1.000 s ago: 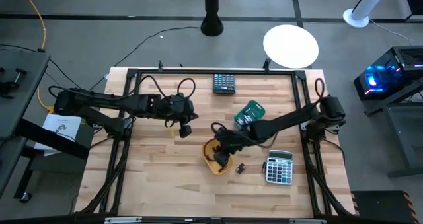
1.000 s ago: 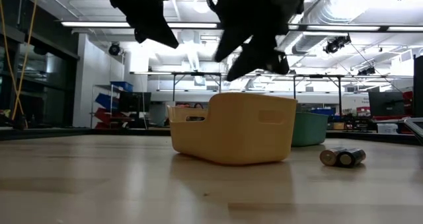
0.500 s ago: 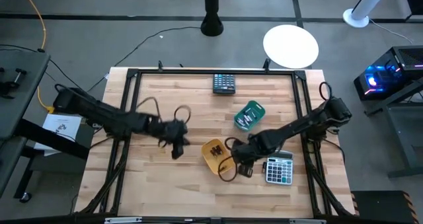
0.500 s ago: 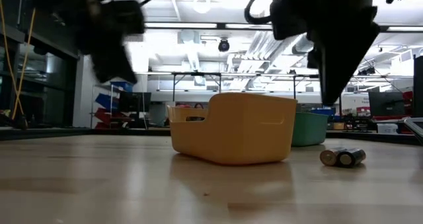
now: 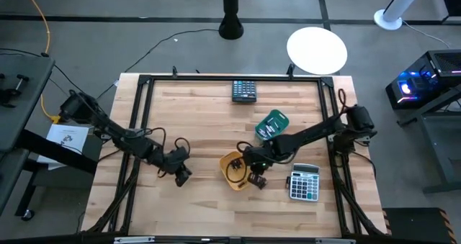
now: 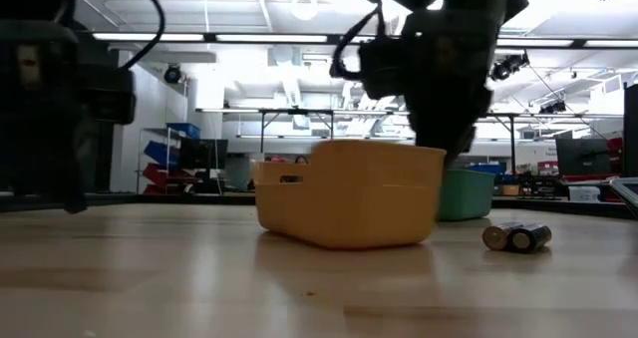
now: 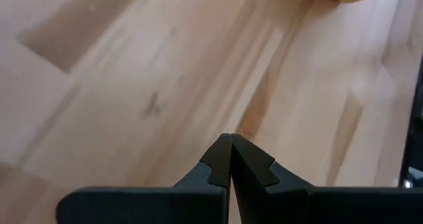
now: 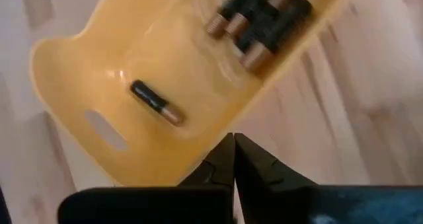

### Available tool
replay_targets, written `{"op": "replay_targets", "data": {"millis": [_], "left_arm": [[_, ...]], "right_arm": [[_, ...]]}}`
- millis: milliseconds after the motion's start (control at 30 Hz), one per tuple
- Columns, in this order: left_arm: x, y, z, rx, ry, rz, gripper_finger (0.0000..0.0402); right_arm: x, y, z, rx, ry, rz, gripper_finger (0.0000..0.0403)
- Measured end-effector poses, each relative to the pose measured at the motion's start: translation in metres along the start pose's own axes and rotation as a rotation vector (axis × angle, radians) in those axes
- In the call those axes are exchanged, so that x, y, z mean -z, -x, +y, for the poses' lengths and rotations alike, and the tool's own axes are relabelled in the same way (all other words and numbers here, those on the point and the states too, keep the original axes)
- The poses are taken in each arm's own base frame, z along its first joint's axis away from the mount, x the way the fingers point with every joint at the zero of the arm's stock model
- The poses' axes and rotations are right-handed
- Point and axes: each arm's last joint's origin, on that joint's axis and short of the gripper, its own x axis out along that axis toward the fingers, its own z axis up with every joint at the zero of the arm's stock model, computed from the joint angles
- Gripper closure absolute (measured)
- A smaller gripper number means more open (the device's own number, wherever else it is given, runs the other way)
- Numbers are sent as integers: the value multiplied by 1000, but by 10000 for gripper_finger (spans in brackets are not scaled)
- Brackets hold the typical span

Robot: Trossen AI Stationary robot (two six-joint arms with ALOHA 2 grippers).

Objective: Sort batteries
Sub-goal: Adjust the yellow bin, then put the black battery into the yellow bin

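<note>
A yellow tray (image 5: 232, 169) stands on the wooden table (image 5: 202, 114) and holds several batteries: one lies alone (image 8: 155, 102) and a few lie together (image 8: 261, 19). Two more batteries (image 6: 516, 237) lie on the table to the right of the tray. A teal tray (image 5: 272, 125) with more batteries stands farther back. My right gripper (image 8: 232, 138) is shut on the yellow tray's right rim (image 5: 253, 176). My left gripper (image 7: 230, 138) is shut and empty, low over bare wood to the left of the tray (image 5: 181, 175).
A dark calculator (image 5: 244, 91) lies at the table's far edge. A grey calculator (image 5: 304, 183) lies near the right front, close to my right gripper. Bare wood lies between my left gripper and the yellow tray.
My left gripper has gone down and toward the table's near left, away from the middle. My right gripper has swung from above the yellow tray toward the table's right, then come back lower beside the tray. The two loose batteries have kept still.
</note>
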Motion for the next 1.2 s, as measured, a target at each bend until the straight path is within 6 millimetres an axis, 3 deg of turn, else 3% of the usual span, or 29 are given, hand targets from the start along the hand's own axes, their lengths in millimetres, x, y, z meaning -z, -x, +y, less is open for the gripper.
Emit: {"op": "replay_targets", "data": {"millis": [367,500,567,733,800,867,1033,1200], "left_arm": [[13,2,-3,10,4,10,402],[13,2,-3,5,-6,11,402],[13,2,-2,1,-21,12,402],[14,2,1,-38,-31,9,402],[14,2,2,-55,-30,-4,402],[13,2,3,-64,-25,-25,402],[10,2,2,-54,-9,-46,402],[9,2,1,-43,23,-46,402]], "right_arm": [[-82,-8,-5,-94,73,-220,403],[-103,6,-7,-70,107,-221,402],[-101,18,-9,-33,144,-173,402],[-67,42,-5,99,222,-32,402],[-55,45,-5,140,237,-29,402],[-55,48,-6,146,211,-95,402],[-103,59,-36,69,108,-338,389],[-147,42,-85,43,93,-429,327]]}}
